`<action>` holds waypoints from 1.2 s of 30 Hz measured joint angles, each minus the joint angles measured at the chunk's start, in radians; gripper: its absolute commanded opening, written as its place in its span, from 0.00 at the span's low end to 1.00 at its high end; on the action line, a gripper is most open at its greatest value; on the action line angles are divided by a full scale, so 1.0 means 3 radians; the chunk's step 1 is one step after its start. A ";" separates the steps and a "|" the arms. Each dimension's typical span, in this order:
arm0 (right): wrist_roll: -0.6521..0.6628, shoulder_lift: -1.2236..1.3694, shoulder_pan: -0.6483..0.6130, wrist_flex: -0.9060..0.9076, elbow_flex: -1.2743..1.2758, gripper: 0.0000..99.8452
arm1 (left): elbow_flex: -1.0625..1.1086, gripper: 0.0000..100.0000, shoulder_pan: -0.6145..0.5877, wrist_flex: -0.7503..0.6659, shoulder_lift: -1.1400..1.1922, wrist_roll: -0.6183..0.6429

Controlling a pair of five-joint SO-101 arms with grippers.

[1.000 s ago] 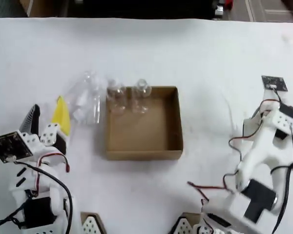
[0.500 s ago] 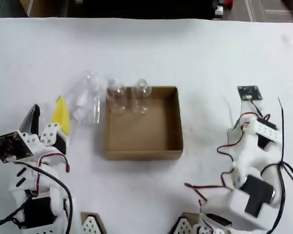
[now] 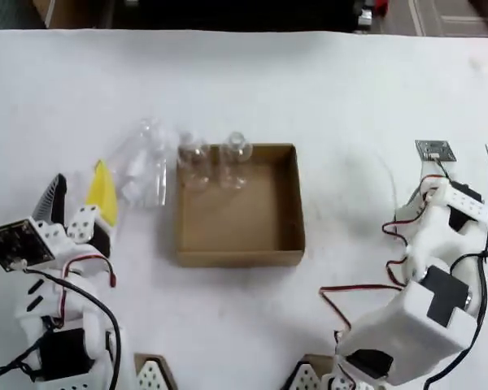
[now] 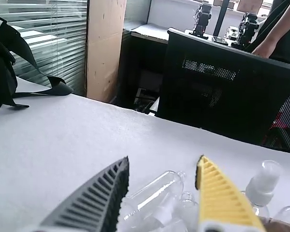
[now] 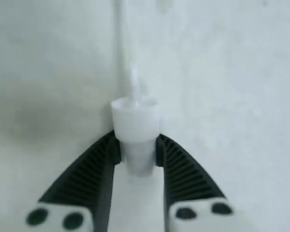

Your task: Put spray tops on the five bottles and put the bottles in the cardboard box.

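Observation:
The cardboard box (image 3: 237, 221) lies open in the middle of the table. Two clear bottles (image 3: 193, 161) (image 3: 234, 158) stand at its far edge; whether inside or just behind it I cannot tell. More clear bottles (image 3: 146, 169) lie in a heap to the left of the box. My left gripper (image 3: 80, 175) is open just short of that heap. In the left wrist view the left gripper (image 4: 162, 164) frames a lying bottle (image 4: 154, 191), and beside it is a bottle carrying a spray top (image 4: 264, 180). My right gripper (image 5: 135, 140) is shut on a white spray top (image 5: 134, 126) over the table.
The right arm (image 3: 431, 244) stands on the white table (image 3: 342, 97) to the right of the box, its red and black cables looping around it. Bare tabletop stretches behind the box and between the box and the right arm. A black chair and a person stand beyond the table.
The right arm has shifted: its wrist swung towards the box, then back a little, and its lower body turned. The left arm, bottles and box have kept still.

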 measured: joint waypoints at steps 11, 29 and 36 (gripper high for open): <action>0.0000 -0.1345 -0.0005 0.0844 -0.0005 0.02 | -0.0128 0.21 -0.0066 0.0297 -0.0010 0.0169; -0.0097 -0.4910 -0.0675 0.1401 -0.0005 0.02 | -0.1008 0.22 0.0598 0.1125 -0.0031 0.0118; -0.0634 -0.5115 -0.1545 0.1401 -0.0031 0.02 | -0.1181 0.17 0.1299 0.1304 -0.0036 0.0118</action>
